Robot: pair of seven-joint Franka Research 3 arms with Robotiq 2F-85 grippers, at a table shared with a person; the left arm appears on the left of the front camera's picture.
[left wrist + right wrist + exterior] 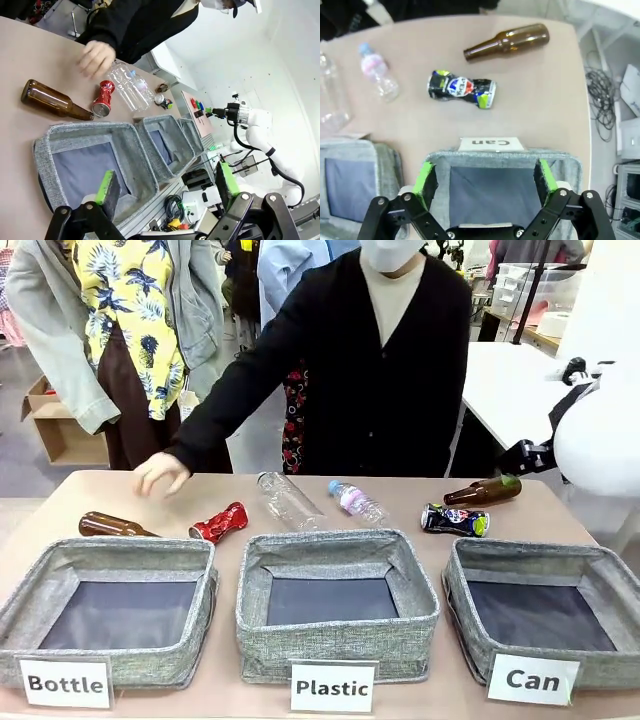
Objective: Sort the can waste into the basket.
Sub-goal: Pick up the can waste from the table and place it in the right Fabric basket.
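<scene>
Wide apart, clamping nothing: left gripper [166,181] and right gripper [485,179], the latter over the basket [540,552]. Just behind it, dark can [455,521]; far left, red can [219,522].

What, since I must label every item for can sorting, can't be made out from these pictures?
Dark can: brand print too small, front view.
Can basket: right corner cut off by the front view's edge; near wall hidden behind the right tool in its wrist view.
Red can: lettering too small, front view.
</scene>
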